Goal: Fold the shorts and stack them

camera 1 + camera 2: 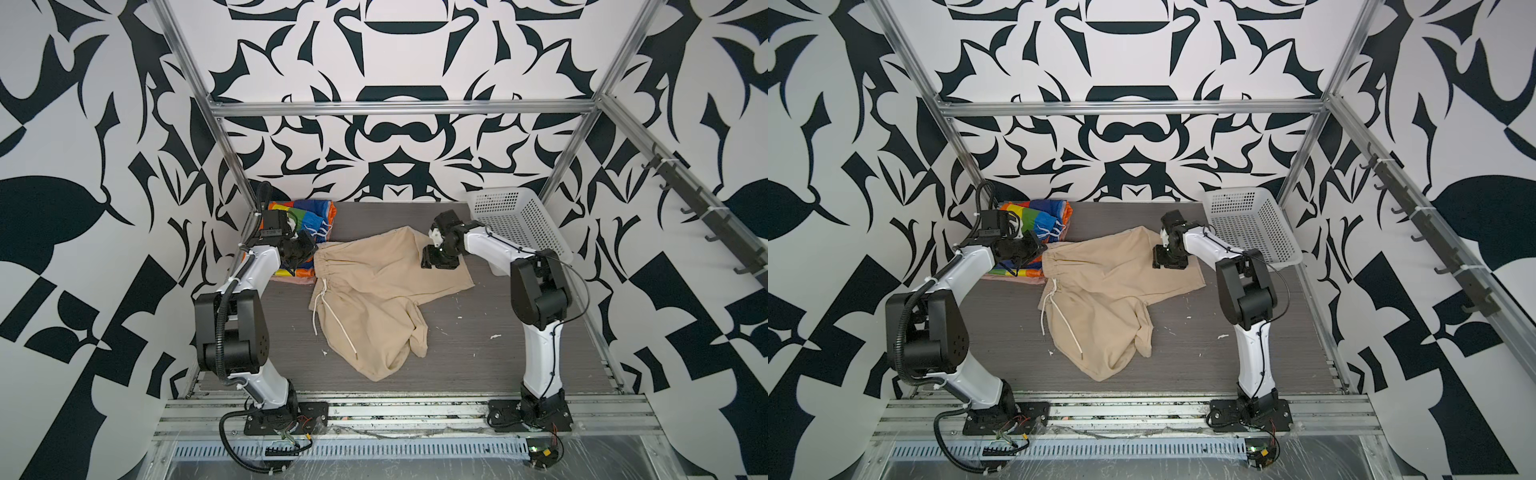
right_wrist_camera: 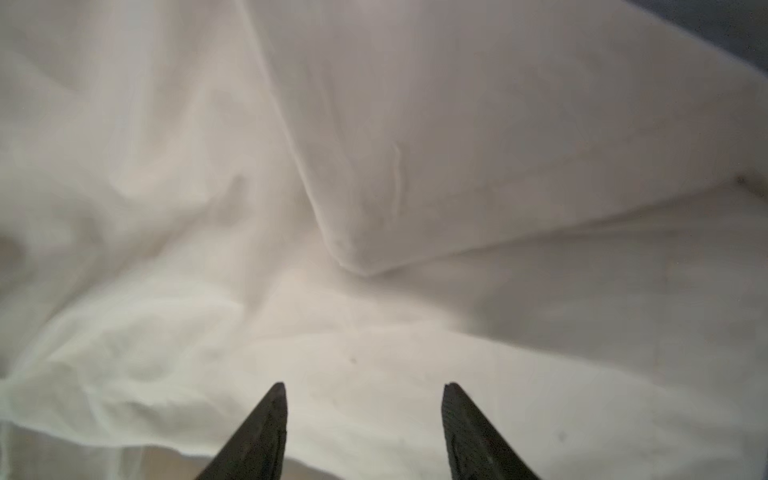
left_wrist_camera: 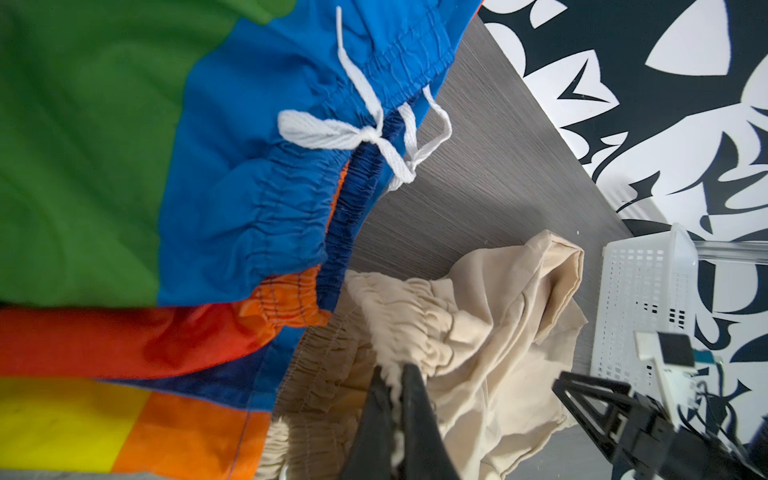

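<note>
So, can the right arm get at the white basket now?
Probably yes: the basket sits beside that arm, nothing between, and the right gripper hangs open, empty, over the beige shorts.

Shows only a thin strip of the plain salmon-pink cloth shorts point(image 1: 293, 281), buried under the shiny rainbow-striped shorts point(image 1: 307, 214). Loses the plain beige cloth shorts point(image 2: 519, 124) to blur in the right wrist view. Crops the right gripper point(image 2: 364, 388) there, only jaw tips in frame.

Beige cloth shorts point(image 1: 374, 291) lie mid grey wood-grain table point(image 1: 478, 353), waistband beside rainbow-striped shiny shorts point(image 1: 316, 212) at back left, those atop salmon-pink cloth shorts point(image 1: 291, 281), white perforated plastic basket point(image 1: 519, 224) back right
</note>
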Controlling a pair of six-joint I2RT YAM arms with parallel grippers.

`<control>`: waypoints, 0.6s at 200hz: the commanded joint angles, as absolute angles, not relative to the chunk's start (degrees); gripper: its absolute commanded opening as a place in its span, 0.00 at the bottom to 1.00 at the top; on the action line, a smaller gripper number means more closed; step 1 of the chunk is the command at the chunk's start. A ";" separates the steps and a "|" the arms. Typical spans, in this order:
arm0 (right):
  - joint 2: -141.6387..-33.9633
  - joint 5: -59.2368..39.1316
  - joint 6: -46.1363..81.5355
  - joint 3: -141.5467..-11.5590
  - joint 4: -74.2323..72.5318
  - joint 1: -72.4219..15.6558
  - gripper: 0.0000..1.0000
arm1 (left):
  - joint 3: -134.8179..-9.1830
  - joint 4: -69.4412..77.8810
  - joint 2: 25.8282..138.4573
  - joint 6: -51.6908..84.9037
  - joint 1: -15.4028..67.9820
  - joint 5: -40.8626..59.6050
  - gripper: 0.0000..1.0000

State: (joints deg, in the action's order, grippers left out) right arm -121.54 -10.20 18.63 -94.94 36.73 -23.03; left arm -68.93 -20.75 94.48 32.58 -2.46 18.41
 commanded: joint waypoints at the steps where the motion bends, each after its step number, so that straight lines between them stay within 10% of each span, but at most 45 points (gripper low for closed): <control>1: -123.61 -2.84 16.75 -101.80 37.35 -24.02 0.63 | -67.76 -20.72 92.37 32.56 -2.42 19.45 0.00; 87: -133.84 6.30 15.46 -112.43 41.83 -26.38 0.48 | -66.00 -19.66 92.11 33.25 -2.43 21.19 0.00; 120: -133.98 8.16 15.25 -113.49 42.98 -26.55 0.11 | -66.03 -19.63 91.61 33.22 -2.47 21.14 0.00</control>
State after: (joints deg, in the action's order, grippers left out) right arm -135.04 5.26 15.46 -111.63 40.07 -26.13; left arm -66.61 -19.94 93.86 33.04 -2.46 20.18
